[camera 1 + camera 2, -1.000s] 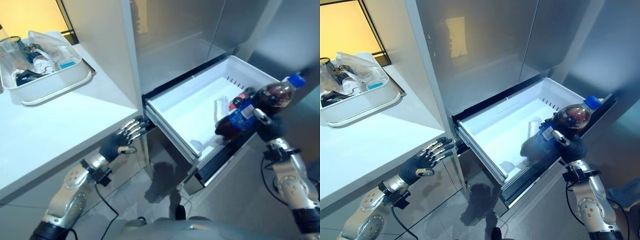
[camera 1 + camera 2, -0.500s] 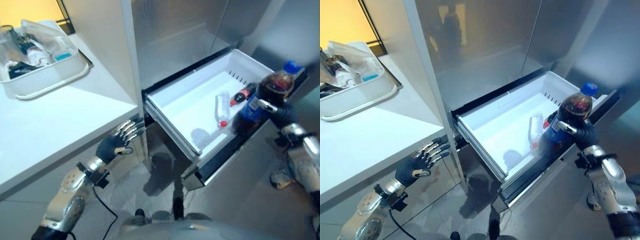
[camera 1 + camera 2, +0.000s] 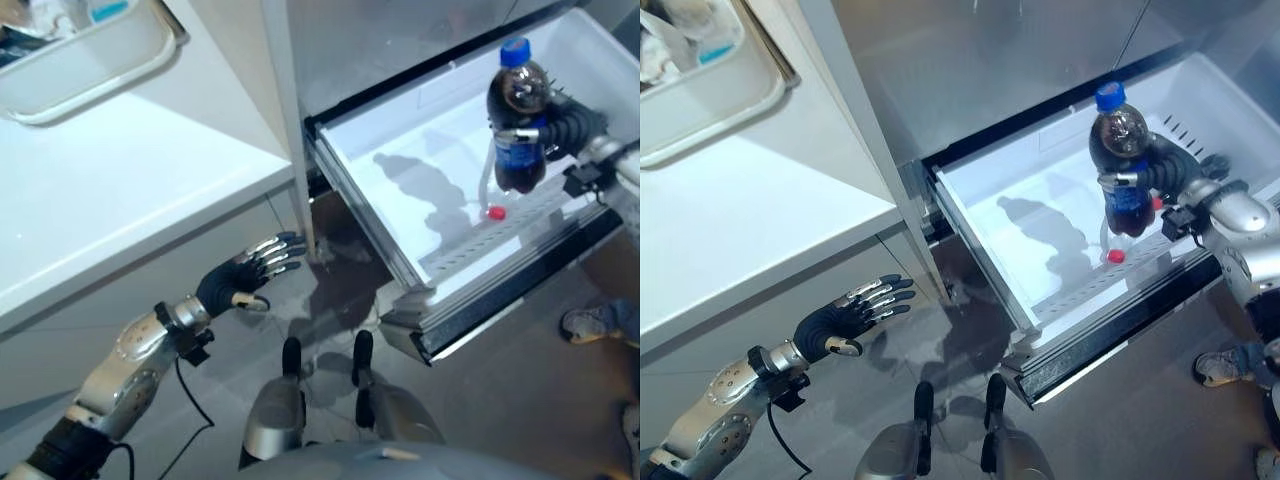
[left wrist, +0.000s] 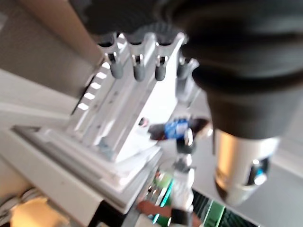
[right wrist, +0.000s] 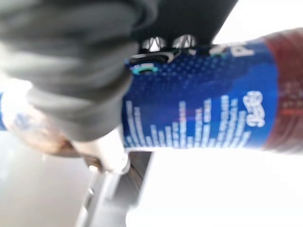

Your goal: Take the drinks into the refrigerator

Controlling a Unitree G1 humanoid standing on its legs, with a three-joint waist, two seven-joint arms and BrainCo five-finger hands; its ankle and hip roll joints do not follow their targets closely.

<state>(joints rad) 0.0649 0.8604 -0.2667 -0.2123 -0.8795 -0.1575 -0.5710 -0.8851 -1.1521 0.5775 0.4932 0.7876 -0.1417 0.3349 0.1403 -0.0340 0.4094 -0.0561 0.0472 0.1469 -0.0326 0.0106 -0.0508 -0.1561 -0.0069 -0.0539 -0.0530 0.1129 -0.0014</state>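
Cola bottle (image 3: pixel 1123 165) stands upright, blue cap up, at upper right over the open white drawer (image 3: pixel 1020 225), the right hand (image 3: pixel 1165 175) wrapped round its label. A clear bottle (image 3: pixel 1110 240) with a red cap lies in the drawer. Lower left, the left hand (image 3: pixel 845 320) hangs with fingers spread, holding nothing. A tray (image 3: pixel 710 100) sits on the counter (image 3: pixel 750 210), upper left.

The bottle (image 3: pixel 518 125) looks like clear glossy plastic, the drawer (image 3: pixel 400 190) smooth white plastic, the refrigerator (image 3: pixel 970 70) brushed metal, and the bench (image 3: pixel 120 170) smooth matt white.
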